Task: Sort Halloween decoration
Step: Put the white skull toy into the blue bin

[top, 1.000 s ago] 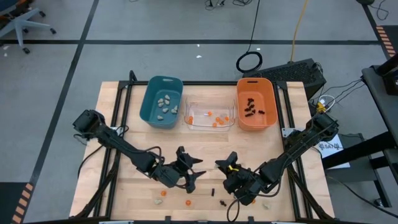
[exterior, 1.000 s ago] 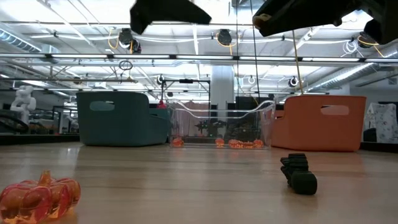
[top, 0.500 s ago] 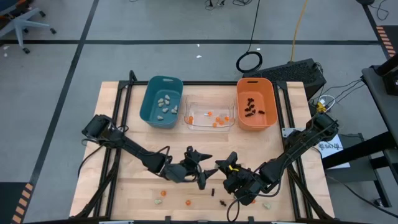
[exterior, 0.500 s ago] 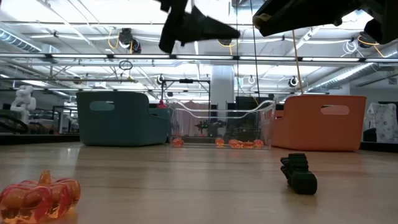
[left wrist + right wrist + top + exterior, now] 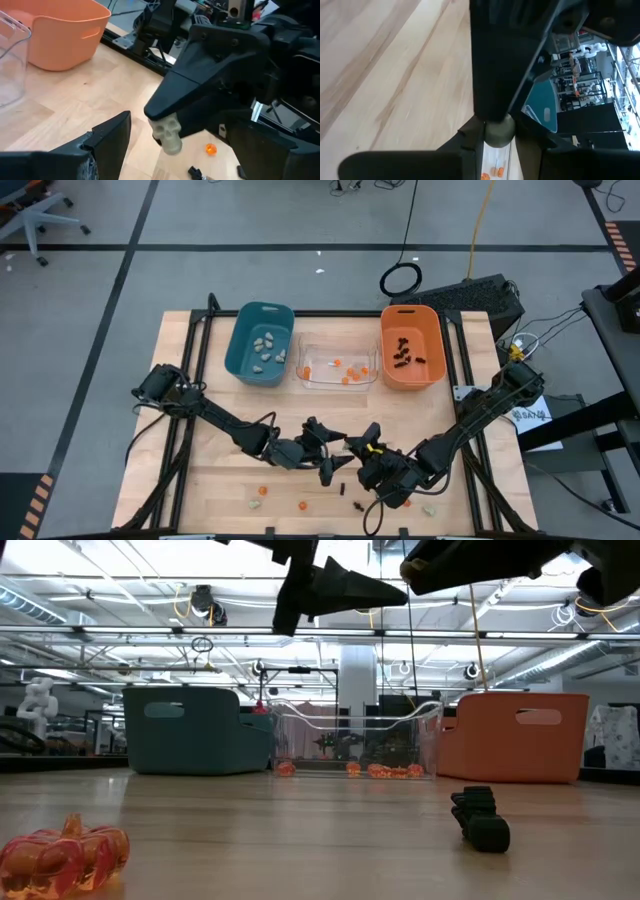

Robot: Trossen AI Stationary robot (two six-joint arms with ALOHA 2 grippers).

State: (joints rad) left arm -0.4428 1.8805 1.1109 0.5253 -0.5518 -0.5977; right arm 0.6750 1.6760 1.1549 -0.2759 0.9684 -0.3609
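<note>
From above, the left gripper point(image 5: 332, 460) spreads its fingers wide just beside the right gripper point(image 5: 367, 442), over the wooden surface point(image 5: 200, 380); loose trinkets lie near its front edge, sorted ones in the teal bin point(image 5: 246, 366), clear bin point(image 5: 303, 380) and orange bin point(image 5: 388, 376).

At table height, a glossy translucent pumpkin point(image 5: 62, 855) and a knobbly black piece point(image 5: 480, 819) look light and rigid.

The left wrist shows the right fingers pinching a pale skull point(image 5: 167, 132): small, hard, probably slippery, best taken across its sides.

The right wrist shows that grip end-on.
</note>
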